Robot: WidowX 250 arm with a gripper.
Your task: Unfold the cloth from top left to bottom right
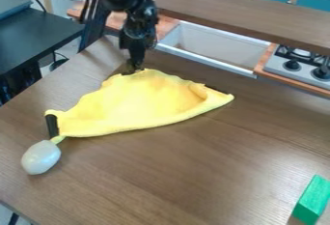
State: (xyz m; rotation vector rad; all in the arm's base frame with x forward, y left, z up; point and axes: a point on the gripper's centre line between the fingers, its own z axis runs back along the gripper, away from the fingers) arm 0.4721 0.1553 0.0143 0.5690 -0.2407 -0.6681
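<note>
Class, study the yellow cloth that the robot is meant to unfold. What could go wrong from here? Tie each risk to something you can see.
The hand is right at the upper edge of the yellow cloth, so a shallow hold might slip. The raised, puckered right part could bunch up rather than spread flat. The pale egg-shaped object, close by the lower left corner, might roll if the cloth drags against it.
</note>
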